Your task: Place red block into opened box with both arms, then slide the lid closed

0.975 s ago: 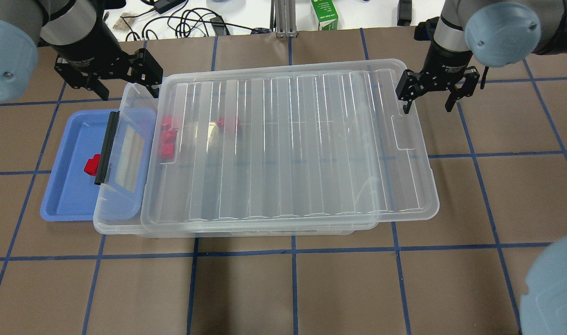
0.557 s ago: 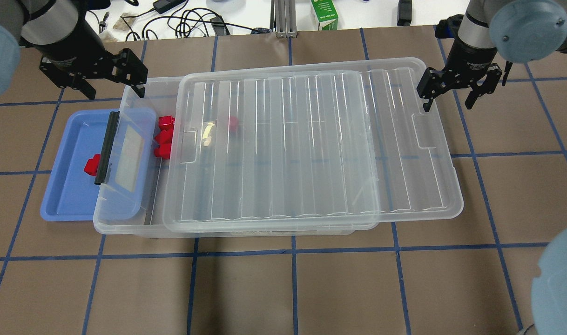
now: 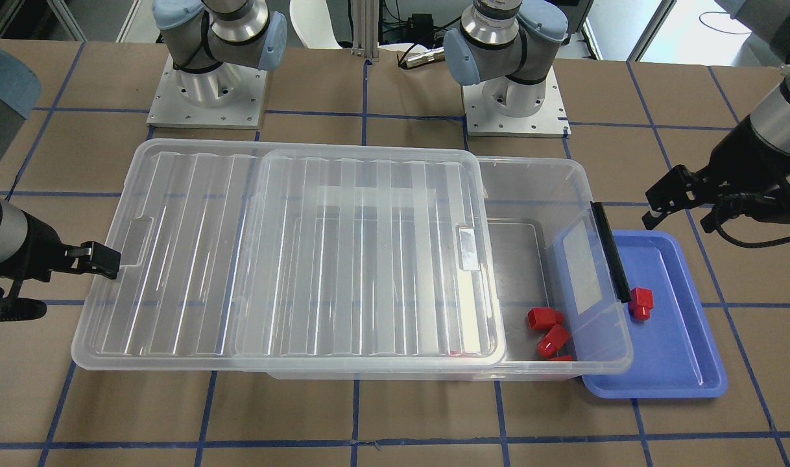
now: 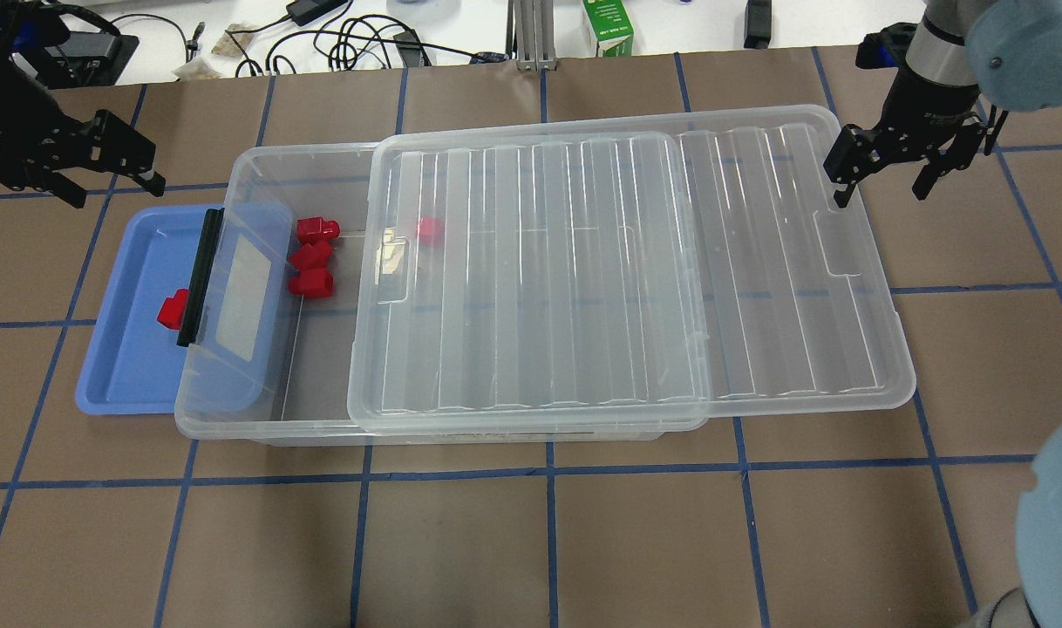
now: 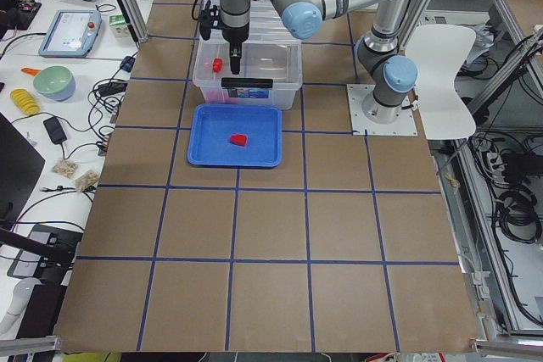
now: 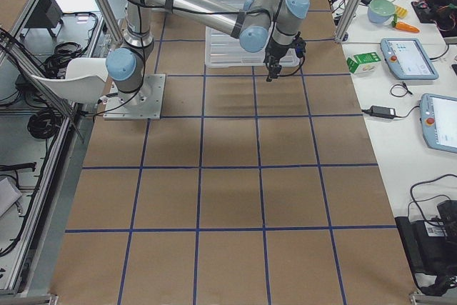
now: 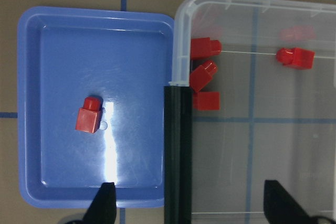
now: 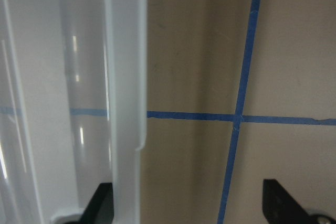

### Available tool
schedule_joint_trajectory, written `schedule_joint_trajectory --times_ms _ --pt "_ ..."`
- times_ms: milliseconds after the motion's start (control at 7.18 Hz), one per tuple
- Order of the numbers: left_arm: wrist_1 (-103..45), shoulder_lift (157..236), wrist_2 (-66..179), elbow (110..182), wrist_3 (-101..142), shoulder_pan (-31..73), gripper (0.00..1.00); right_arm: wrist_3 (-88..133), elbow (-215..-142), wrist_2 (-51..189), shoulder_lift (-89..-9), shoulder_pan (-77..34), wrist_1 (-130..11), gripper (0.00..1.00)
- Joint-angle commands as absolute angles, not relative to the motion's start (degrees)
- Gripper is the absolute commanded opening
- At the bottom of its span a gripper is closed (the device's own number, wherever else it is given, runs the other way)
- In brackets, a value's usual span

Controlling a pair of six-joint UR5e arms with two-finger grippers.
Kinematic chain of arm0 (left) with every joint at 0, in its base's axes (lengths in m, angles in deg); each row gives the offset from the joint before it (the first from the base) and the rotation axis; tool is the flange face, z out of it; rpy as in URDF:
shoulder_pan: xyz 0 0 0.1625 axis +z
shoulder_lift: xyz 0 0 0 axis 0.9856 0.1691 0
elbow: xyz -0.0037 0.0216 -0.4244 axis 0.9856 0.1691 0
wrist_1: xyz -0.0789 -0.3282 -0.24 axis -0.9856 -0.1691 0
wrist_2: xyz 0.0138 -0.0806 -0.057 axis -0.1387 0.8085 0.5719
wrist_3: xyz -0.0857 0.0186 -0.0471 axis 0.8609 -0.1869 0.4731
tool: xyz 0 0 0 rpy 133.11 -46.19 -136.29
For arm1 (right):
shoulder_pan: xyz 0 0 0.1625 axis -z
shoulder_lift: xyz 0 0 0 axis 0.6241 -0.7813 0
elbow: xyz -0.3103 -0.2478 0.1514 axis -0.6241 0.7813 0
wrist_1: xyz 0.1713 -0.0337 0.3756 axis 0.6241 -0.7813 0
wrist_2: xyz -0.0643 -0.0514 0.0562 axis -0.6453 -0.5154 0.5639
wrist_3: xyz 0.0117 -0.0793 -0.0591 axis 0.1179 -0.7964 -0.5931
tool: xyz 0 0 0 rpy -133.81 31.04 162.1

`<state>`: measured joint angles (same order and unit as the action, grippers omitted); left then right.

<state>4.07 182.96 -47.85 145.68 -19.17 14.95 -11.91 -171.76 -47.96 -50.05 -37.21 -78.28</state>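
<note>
One red block (image 4: 173,309) lies in the blue tray (image 4: 121,384), also seen in the left wrist view (image 7: 89,115). Three more red blocks (image 4: 313,257) sit in the uncovered left end of the box (image 4: 265,433), and another (image 4: 429,229) shows through the lid (image 4: 627,262). The lid rests on the box, shifted right and overhanging its right end. My left gripper (image 4: 117,194) hangs open and empty beyond the tray's far-left corner. My right gripper (image 4: 880,194) is open at the lid's far right corner, one finger against the lid's rim (image 8: 128,77).
The box's end wall with its black latch bar (image 4: 198,277) stands beside the tray's right side. Cables and a green carton (image 4: 608,26) sit beyond the table's far edge. Blue tape lines grid the brown table top (image 4: 548,541).
The lid has slid to the right, uncovering the three blocks at the box's left end. My right gripper moved right with the lid's corner. My left gripper pulled away to the left.
</note>
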Motion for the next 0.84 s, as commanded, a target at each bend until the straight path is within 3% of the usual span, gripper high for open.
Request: schedule_joint_trajectory --times_ms 0,696 --pt "5.05 188.44 -47.75 145.92 -30.34 21.61 1.00 -13.44 -171.72 -49.44 -49.97 -36.62 -78.29 1.00" --pt "21.65 197.86 -47.92 153.91 -31.10 23.14 1.00 -13.70 -171.72 -49.72 -49.97 -36.09 -78.28 1.00"
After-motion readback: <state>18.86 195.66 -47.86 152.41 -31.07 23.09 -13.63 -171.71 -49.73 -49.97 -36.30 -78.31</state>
